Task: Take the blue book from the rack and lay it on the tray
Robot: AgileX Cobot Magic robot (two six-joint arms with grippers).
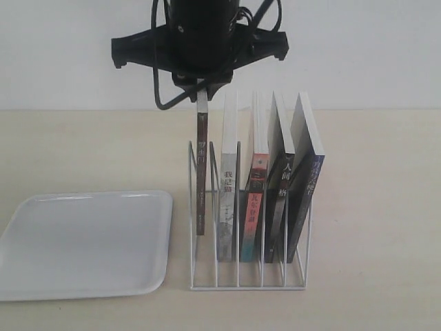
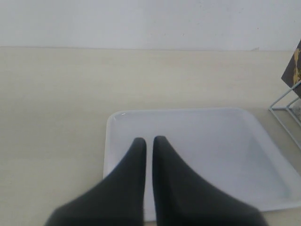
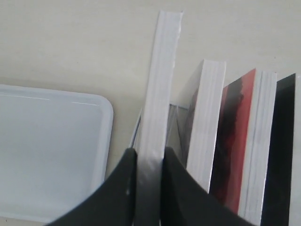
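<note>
Where white tray (image 1: pixel 41 276) lies flat at left on pale tabletop, left gripper (image 2: pixel 149 140) is seen above its rim, fingers pressed almost together. Just right of tray, dark brown book (image 1: pixel 201 179) is held upright, raised above neighbours, lower end seen between leftmost wires of rack (image 1: pixel 248 284). Top page edge is pinched by right gripper (image 1: pixel 202 93). Further right, four books (image 1: pixel 253 200) are stood in rack slots, last two tilted.

A plain off-white wall (image 1: pixel 358 48) is seen behind a light wood-grain table (image 1: pixel 372 207), whose far edge is shown level. The scene is lit evenly, and only faint shadows are cast
</note>
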